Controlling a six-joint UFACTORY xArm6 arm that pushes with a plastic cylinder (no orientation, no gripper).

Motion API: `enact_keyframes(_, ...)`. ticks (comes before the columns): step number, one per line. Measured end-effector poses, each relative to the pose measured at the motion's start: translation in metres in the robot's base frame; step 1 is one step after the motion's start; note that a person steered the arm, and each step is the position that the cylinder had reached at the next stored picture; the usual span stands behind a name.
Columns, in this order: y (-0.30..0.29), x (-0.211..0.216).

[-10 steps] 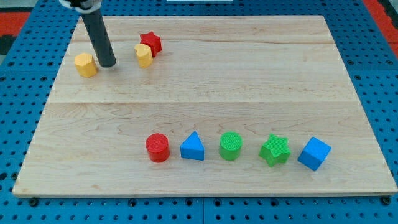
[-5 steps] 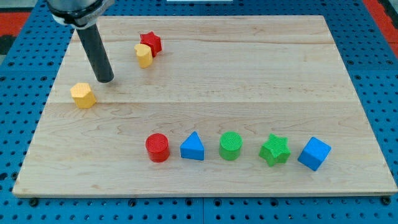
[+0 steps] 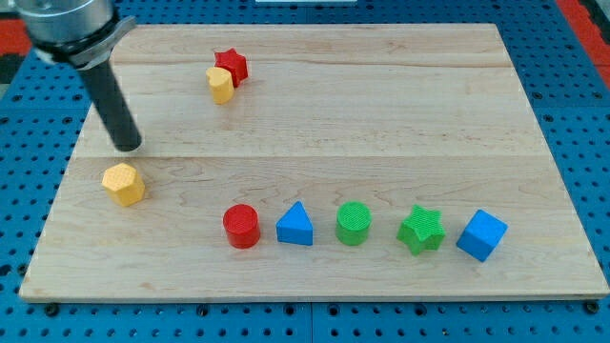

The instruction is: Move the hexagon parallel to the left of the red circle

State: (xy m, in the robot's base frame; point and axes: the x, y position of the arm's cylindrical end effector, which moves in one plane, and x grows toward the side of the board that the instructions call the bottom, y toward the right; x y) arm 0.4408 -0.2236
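Note:
The yellow hexagon (image 3: 124, 183) lies on the wooden board near its left edge, left of and a little above the red circle (image 3: 241, 226). My tip (image 3: 129, 147) stands just above the hexagon, close to its upper edge. The red circle is the leftmost block in a row along the view's bottom half.
Right of the red circle stand a blue triangle (image 3: 295, 225), a green circle (image 3: 354, 223), a green star (image 3: 420, 230) and a blue cube (image 3: 480, 234). A second yellow block (image 3: 220, 84) touches a red star (image 3: 232, 65) at the view's top. The board's left edge (image 3: 59, 195) is near the hexagon.
The yellow hexagon has slid from the top left down the board towards the view's bottom. My tip has followed it down and to the left.

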Motion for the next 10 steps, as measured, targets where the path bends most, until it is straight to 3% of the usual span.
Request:
enact_keyframes(1,0.007,0.041)
enact_keyframes(3,0.003,0.002)
enact_keyframes(6,-0.011,0.053)
enact_keyframes(10,0.04,0.066)
